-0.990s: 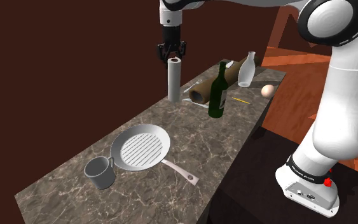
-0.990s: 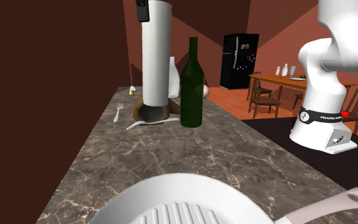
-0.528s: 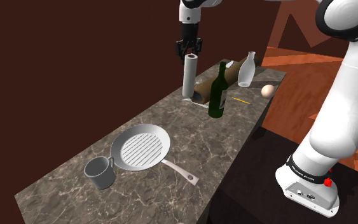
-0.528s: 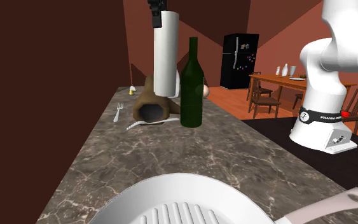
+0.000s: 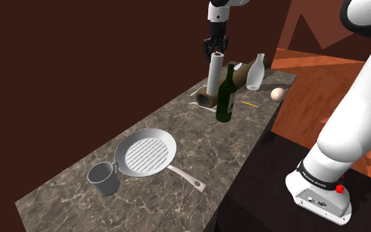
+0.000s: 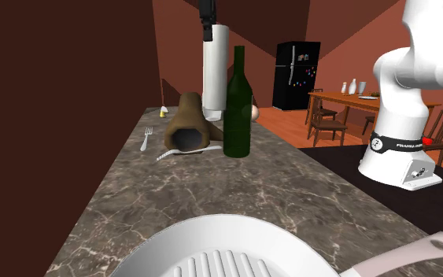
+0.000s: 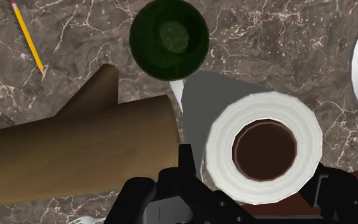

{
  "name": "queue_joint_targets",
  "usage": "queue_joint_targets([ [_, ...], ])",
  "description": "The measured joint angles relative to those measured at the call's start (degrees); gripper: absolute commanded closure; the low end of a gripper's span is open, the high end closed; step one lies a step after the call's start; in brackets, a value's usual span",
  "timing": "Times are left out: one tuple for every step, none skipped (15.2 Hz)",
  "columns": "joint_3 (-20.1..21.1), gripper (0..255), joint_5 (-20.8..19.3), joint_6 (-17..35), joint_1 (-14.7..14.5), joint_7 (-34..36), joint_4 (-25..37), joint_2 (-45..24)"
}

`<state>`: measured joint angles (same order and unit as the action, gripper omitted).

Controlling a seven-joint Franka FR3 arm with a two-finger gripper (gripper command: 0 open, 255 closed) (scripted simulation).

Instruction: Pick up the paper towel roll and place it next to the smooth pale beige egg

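One carry: gripping paper towel roll at its top with fingers | keep high past green bottle | lower upright just beside egg near bench far corner, no nudging.

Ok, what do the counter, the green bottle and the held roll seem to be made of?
Counter: polished stone, likely marble, judging by the pale veins across a grey-brown surface. Green bottle: probably glass; it is dark and glossy. Paper towel roll: a matte white wrap around a brown core, suggesting paper on cardboard, though no texture shows.
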<state>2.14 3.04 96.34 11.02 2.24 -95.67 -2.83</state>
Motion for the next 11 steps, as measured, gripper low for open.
queue_joint_targets([
  [-0.72,255,-0.02,-0.39,0.79,-1.5,-0.06,0.37],
  [-1.26,255,-0.04,-0.49,1.37,-2.62,-0.22,0.59],
  [-1.78,255,-0.05,-0.23,1.94,-3.74,-0.49,0.55],
  [-2.4,255,-0.09,-0.45,2.61,-5.01,-0.66,0.85],
  [-3.16,255,-0.12,-0.25,3.43,-6.58,-1.05,0.95],
  [-3.82,255,-0.15,-0.55,4.12,-7.91,-0.7,0.84],
  [-4.46,255,-0.21,-0.45,4.81,-9.24,-1.19,1.17],
  [-5.15,255,-0.25,-0.17,5.54,-10.65,-1.39,1.04],
  [-5.86,255,-0.3,-0.29,6.3,-12.13,-1.66,1.33],
  [-6.48,255,-0.34,-0.33,6.94,-13.38,-1.7,1.37],
  [-7.22,255,-0.38,-0.88,7.73,-14.87,-1.01,1.16],
])
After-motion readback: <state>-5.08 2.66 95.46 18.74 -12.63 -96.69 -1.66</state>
